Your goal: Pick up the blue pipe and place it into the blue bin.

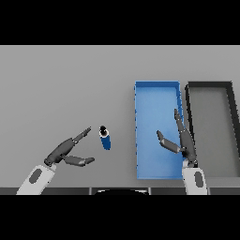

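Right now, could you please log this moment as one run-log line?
pipe: on table, left of bin | left robot hand: open, near pipe, apart | right robot hand: open, over bin

Grey counter [65, 84]. On it: blue pipe [106, 138], standing upright left of centre, dark end up; blue bin [157, 130], right of centre; dark bin [212, 129] just beside it on the right, possibly touching. Pipe well apart from bins.
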